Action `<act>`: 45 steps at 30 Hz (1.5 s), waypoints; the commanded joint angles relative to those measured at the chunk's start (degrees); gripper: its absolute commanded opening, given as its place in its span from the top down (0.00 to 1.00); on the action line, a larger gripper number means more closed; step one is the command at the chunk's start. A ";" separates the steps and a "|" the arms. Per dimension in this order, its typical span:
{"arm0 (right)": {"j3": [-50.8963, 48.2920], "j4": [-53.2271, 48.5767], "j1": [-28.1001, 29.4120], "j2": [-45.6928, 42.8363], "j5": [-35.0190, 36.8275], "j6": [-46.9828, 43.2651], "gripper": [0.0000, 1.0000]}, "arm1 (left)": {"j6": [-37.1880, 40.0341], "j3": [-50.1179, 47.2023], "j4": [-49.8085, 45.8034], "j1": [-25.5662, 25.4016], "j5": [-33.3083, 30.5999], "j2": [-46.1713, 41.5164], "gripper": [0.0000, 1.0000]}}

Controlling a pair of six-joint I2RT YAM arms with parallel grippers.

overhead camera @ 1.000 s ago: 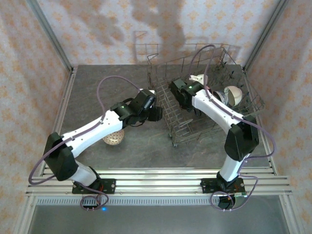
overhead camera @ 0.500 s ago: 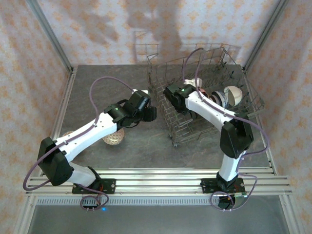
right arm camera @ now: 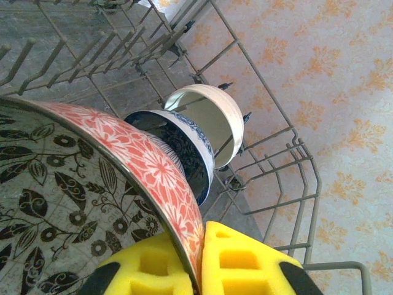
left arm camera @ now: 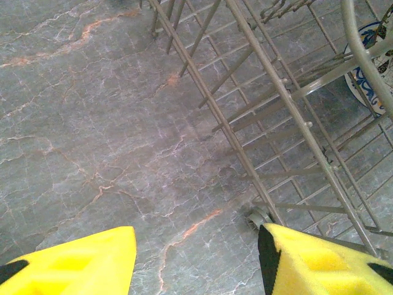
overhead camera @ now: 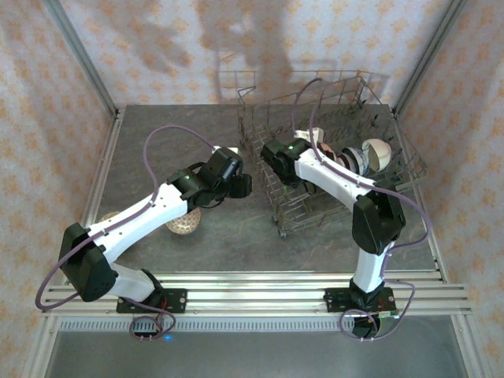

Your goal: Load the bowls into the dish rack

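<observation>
- Right gripper (right arm camera: 198, 261): jaws nearly closed, yellow pads (right arm camera: 245, 261) pinching the rim of a red-patterned bowl (right arm camera: 147, 163) with a black leaf print inside. The bowl is tilted on edge inside the dish rack (overhead camera: 276, 201).
- Behind it, on edge between the tines: blue-and-white bowl (right arm camera: 184, 141), then cream bowl (right arm camera: 212, 117), close together near the rack's far-right wall.
- Left gripper (left arm camera: 196, 264): jaws about half open, nothing between them. It hovers over the table just outside the rack's left wall, near a rack foot (left arm camera: 258, 218). The wire wall sits between it and the rack's inside.
- Speckled bowl (overhead camera: 183, 223) on the table beside the left arm; a tan-orange bowl (overhead camera: 106, 216) is mostly hidden under that arm.
- Purple cables (overhead camera: 177, 130) loop over both arms.
- Table (overhead camera: 157, 134): dark grey veined stone. Aluminium rails (overhead camera: 252, 287) at the near edge.
- Walls (overhead camera: 79, 79): cream wallpaper with an orange floral print.
</observation>
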 commanded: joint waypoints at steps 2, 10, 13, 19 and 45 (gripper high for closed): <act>0.17 -4.39 1.11 2.03 2.85 2.03 0.89 | 0.00 -0.61 -0.74 0.38 -1.54 -1.49 0.44; -0.07 -5.00 1.26 2.30 2.63 2.18 0.84 | -0.18 -1.04 -0.74 0.35 -1.81 -1.81 0.44; -0.12 -5.33 1.32 2.76 3.81 2.43 0.85 | -0.27 -1.04 -0.56 0.39 -1.76 -1.77 0.44; 0.49 -5.97 1.30 2.70 5.42 2.38 0.86 | -0.28 -0.47 -0.47 0.30 -1.15 -0.88 0.44; 1.38 12.73 -5.64 -12.80 -24.14 -22.95 0.54 | 0.00 2.14 -0.65 0.28 1.19 1.59 0.44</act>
